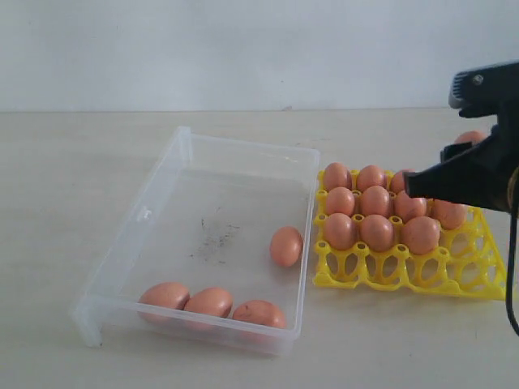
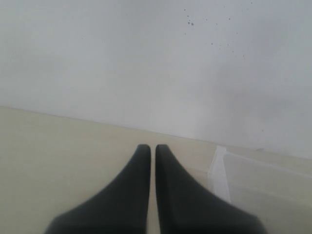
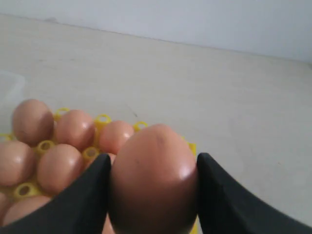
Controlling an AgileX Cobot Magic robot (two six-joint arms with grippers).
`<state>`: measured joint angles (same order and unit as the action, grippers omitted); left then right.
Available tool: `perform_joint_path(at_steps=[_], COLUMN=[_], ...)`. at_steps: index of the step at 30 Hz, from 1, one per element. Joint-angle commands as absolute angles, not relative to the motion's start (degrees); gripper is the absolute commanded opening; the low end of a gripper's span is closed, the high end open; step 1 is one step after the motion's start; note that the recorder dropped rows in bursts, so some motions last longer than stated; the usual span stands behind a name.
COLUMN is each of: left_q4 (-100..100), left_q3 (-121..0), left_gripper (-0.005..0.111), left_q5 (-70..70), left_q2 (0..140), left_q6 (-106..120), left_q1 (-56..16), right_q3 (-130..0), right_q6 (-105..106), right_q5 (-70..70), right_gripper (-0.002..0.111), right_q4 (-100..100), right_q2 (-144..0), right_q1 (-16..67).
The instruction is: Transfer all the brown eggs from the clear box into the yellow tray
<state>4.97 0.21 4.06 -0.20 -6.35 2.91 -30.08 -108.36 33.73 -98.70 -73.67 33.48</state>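
Brown eggs (image 1: 376,200), smooth and oval, are in two places. Four of them lie loose in the clear box (image 1: 144,212), a large shallow one of transparent plastic. About ten that I can count sit in the cups of the yellow tray (image 1: 389,284), a bright plastic lattice. The tray stands just beside the box, on its right in the exterior view, and both rest on the pale beige worktop (image 1: 65,162). In the box, three eggs lie in a row against the near wall and a single egg (image 1: 286,246) lies alone close to the wall on the tray side; dark scuff marks (image 1: 215,235) show on the floor. The right pincer (image 3: 153,161) is clenched on one more brown egg (image 3: 153,190) (the two black fingers (image 3: 222,195) press the shell from both sides) and hangs over the right part of the tray, above the eggs already seated there. The left pincer (image 2: 149,148) has its fingers closed together with only a thin slit between them, grasping nothing, over bare worktop with a corner of the clear box near.
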Motion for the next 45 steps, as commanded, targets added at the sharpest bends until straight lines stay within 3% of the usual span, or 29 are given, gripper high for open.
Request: perform_joint_path(at_steps=[1, 19, 45], left_q4=[5.0, 5.0, 5.0], left_q3=[0.0, 0.0, 0.0], left_gripper=[0.004, 0.004, 0.004], left_q5=[3.9, 3.9, 3.9], left_q2=[0.0, 0.0, 0.0], left_q6=[-6.4, -6.4, -6.4], left_q1=[2.7, 2.7, 2.7], right_q3=[-26.3, -24.0, -28.5], right_q6=[-113.4, -110.4, -114.1], right_q5=[39.4, 38.7, 53.3], right_gripper=[0.000, 0.000, 0.000], right_q4=[-99.9, -99.9, -99.9], right_q2=[-73.2, -77.0, -92.4], right_q1=[33.1, 33.1, 33.1])
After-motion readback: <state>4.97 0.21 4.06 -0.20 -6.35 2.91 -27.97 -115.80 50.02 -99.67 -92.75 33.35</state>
